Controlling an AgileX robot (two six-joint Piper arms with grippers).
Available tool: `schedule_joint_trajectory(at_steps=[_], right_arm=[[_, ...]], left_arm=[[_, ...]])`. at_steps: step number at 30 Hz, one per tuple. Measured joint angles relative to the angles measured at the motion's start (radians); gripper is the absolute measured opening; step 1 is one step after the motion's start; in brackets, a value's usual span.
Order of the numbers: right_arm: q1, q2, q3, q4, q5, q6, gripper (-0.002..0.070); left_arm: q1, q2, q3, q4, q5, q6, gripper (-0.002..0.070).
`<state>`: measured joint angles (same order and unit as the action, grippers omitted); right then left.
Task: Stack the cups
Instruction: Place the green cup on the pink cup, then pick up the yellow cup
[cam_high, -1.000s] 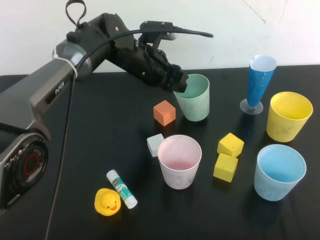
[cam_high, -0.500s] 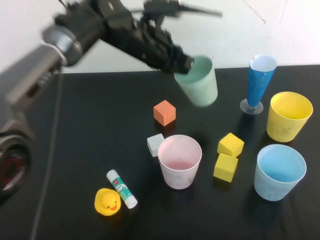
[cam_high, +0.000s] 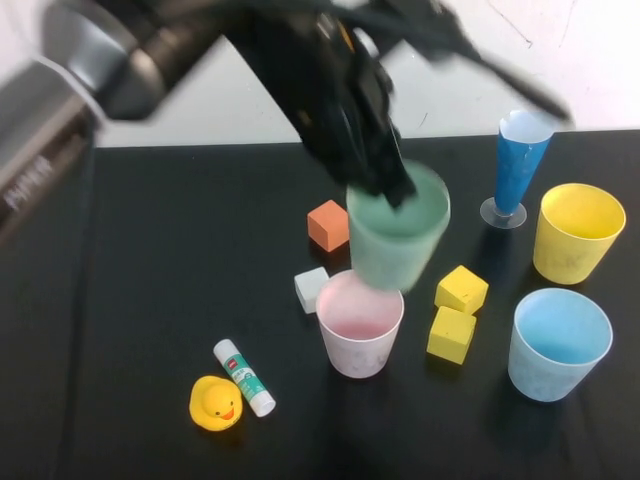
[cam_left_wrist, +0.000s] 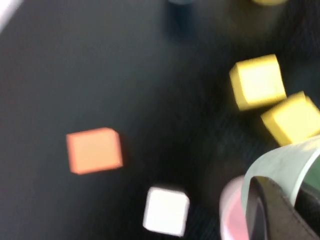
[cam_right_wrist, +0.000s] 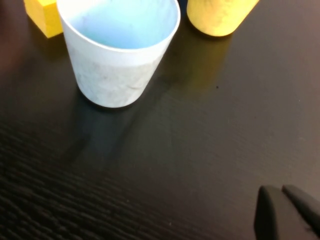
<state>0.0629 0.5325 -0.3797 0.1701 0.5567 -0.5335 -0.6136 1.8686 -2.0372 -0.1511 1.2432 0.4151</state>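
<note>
- High view: near the table's front left a yellow rubber duck (cam_high: 215, 404) sits just beside a glue stick (cam_high: 243, 377).
- Further in, a white cube (cam_high: 309, 288) lies right beside the pink cup (cam_high: 359, 323), and an orange cube (cam_high: 329, 224) sits behind it.
- The left gripper (cam_high: 385, 175) hangs over the middle of the table, clamped on the rim of the mint green cup (cam_high: 398, 240), which is in the air, upright with a slight tilt, its base just above the pink cup's far rim.
- Two yellow cubes (cam_high: 456, 310) sit close together between the pink cup and the light blue cup (cam_high: 559, 343).
- The blue cone (cam_high: 519, 165) stands at the back, with the yellow cup (cam_high: 576, 231) to its right, behind the light blue one.
- The right gripper (cam_right_wrist: 287, 212) shows only in its wrist view, low over the black table (cam_right_wrist: 200, 130) near the light blue cup; its fingertips sit together.
</note>
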Motion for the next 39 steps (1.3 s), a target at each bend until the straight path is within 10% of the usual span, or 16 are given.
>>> schedule_joint_trajectory(at_steps=[20, 30, 39], right_arm=[[0.000, 0.000, 0.000, 0.016, 0.000, -0.015, -0.0003], [0.000, 0.012, -0.101, 0.085, 0.000, -0.160, -0.0003], [0.000, 0.265, -0.384, 0.110, 0.147, -0.205, -0.0003]], left_arm=[[-0.065, 0.000, 0.133, 0.071, 0.002, -0.055, 0.0027], [-0.064, 0.000, 0.133, 0.079, 0.002, -0.057, 0.0314], [-0.060, -0.161, 0.133, 0.262, -0.144, -0.156, 0.0036]])
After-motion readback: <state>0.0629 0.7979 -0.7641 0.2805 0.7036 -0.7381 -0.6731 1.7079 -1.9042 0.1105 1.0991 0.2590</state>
